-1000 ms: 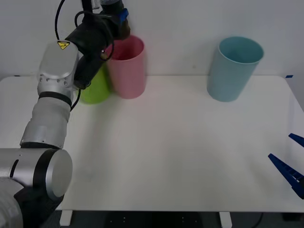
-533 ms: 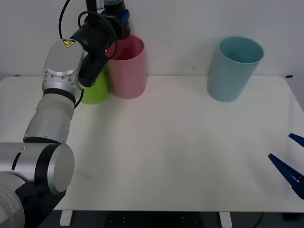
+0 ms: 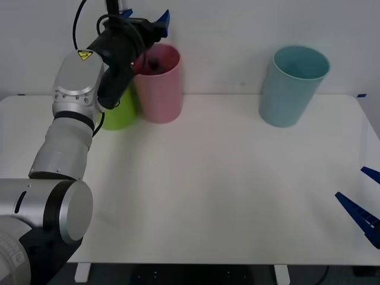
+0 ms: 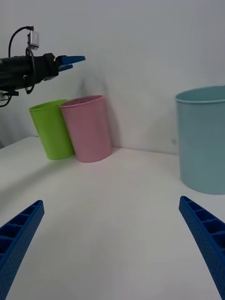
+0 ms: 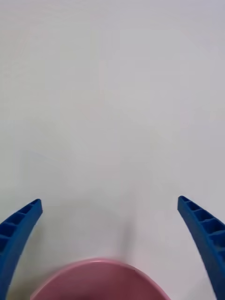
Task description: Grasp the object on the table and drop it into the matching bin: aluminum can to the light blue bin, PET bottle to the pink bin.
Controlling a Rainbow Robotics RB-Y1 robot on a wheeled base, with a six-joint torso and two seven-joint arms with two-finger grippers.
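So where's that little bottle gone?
In the front view a dark shape, likely the bottle, sits inside the pink bin at the table's far left, right under the open left gripper.

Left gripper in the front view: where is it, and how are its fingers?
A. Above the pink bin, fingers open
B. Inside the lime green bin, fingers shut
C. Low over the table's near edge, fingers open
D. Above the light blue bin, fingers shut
A: the left gripper hangs above the pink bin with its blue fingers spread, and something dark shows inside the bin's mouth.
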